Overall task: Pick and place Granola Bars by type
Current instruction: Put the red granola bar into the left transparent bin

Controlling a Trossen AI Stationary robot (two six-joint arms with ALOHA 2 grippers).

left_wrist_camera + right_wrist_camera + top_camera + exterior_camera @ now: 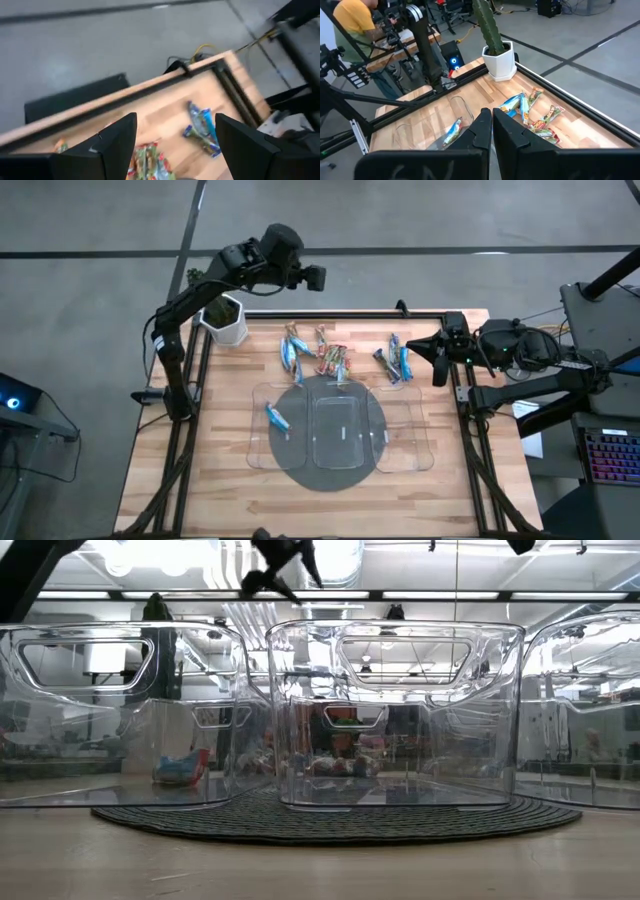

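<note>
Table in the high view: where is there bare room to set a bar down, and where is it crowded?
Free: the bare wood left of the trays, and the front strip below them. The middle tray and right tray look empty; the left tray holds one blue bar. Crowded: the back edge, where bars cluster.

A wooden worktop [200, 480] is framed by black rails. A dark round mat [330, 470] is laid at its middle, and three clear plastic trays [340, 430] are set side by side across it, the outer two overhanging the mat's edges. A white hexagonal pot [226, 323] with a green cactus [487, 25] is placed at the far left corner. Off the right edge a keyboard [612, 458] is seen. Beyond the table, a person in a yellow top [352, 22] is partly visible.
</note>
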